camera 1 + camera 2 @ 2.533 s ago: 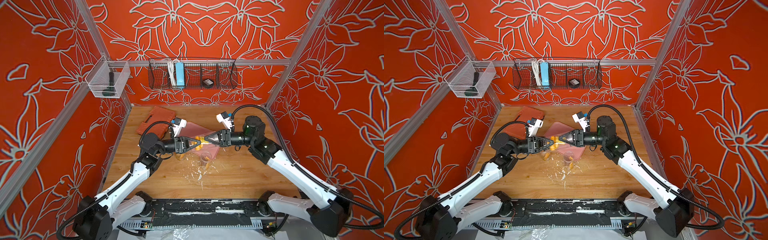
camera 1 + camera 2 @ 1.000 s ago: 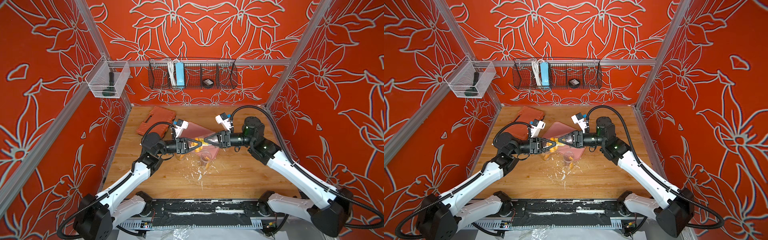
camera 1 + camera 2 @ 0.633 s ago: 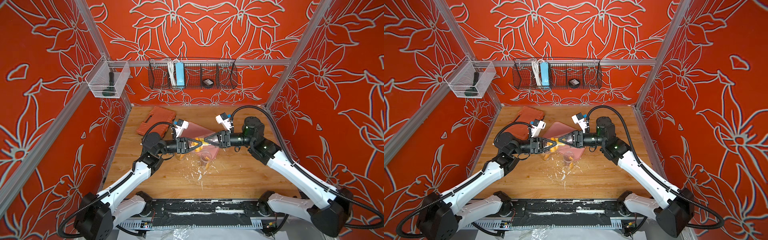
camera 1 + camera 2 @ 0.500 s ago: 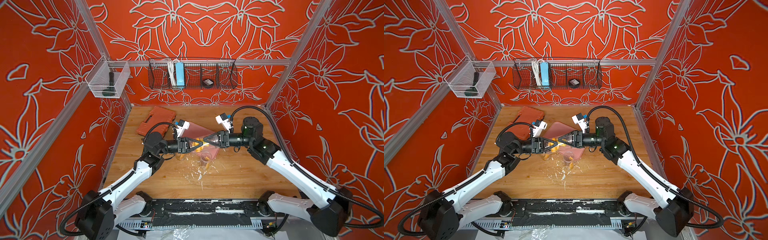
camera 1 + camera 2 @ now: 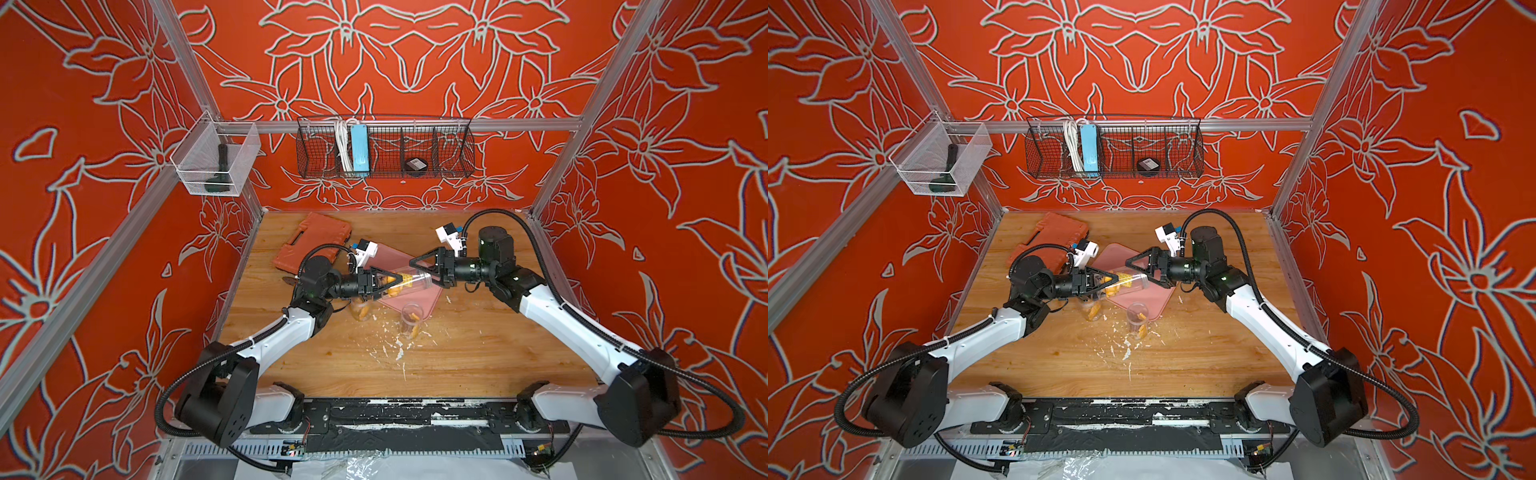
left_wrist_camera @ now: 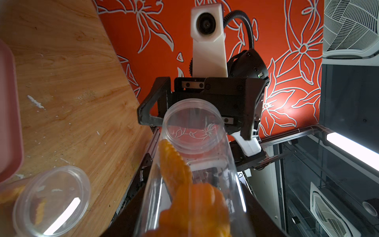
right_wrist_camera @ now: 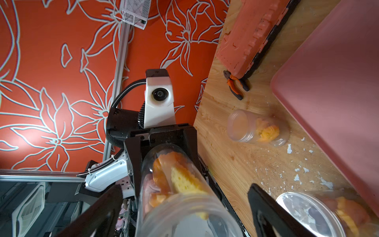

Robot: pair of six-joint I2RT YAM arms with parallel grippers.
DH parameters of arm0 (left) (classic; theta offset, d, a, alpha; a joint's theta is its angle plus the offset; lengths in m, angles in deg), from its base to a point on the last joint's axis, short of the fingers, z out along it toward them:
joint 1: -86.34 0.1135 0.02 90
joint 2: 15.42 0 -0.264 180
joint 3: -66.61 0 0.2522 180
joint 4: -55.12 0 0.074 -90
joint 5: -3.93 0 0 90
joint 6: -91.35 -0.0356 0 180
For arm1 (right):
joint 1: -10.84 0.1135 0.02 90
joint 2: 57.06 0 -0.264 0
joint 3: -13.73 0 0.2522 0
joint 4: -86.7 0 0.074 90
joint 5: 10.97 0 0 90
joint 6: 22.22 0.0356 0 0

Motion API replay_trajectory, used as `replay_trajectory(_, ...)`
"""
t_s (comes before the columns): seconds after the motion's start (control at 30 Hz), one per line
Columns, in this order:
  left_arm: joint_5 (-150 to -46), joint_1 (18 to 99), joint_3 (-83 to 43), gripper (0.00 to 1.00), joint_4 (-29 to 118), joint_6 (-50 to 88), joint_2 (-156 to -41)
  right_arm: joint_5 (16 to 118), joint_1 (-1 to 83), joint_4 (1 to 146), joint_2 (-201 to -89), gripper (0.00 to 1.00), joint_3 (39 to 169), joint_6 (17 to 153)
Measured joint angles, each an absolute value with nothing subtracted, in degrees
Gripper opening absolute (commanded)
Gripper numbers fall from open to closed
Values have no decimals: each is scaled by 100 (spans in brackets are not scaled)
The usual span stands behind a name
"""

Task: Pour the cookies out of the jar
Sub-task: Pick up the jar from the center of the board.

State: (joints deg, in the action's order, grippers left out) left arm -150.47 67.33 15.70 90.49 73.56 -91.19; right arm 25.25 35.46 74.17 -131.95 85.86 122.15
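A clear plastic jar [image 5: 409, 282] [image 5: 1128, 282] hangs level above the pink tray [image 5: 432, 296], and my left gripper [image 5: 392, 281] [image 5: 1111, 280] is shut on its base end. Orange and yellow cookies [image 6: 184, 190] [image 7: 176, 178] are packed inside near that end. My right gripper [image 5: 422, 274] [image 5: 1140, 275] stands open at the jar's other end, one finger on each side and neither touching it. The right wrist view shows the jar [image 7: 176, 197] running between the spread fingers [image 7: 266, 213]. In the left wrist view the jar [image 6: 192, 160] fills the middle.
A second jar [image 5: 359, 309] [image 7: 256, 129] with cookies stands on the wood under the left gripper. A third jar [image 5: 411, 318] [image 6: 51, 201] stands at the tray's front edge. White crumbs [image 5: 395, 345] are scattered in front. An orange case [image 5: 313, 239] and pliers [image 7: 235, 84] sit at the back left.
My right gripper has opened and let go of the jar's end. The left gripper has closed on the jar.
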Motion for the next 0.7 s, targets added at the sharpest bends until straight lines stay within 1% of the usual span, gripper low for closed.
replay_trajectory(0.13,-15213,6899,1463,52,9077,7330,-9466,2278,3242,7583,-13412,98,8581,12245)
replay_trajectory(0.3,-15412,6989,1236,51,9027,7229,-9711,1819,2938,7686,-13624,95,8581,12230)
replay_trajectory(0.47,-15550,6991,1026,51,8773,6934,-9720,1496,2919,7747,-13755,91,8581,12230)
replay_trajectory(0.7,-15668,7002,956,51,8603,6757,-9724,1200,2923,8279,-13805,86,8490,12564)
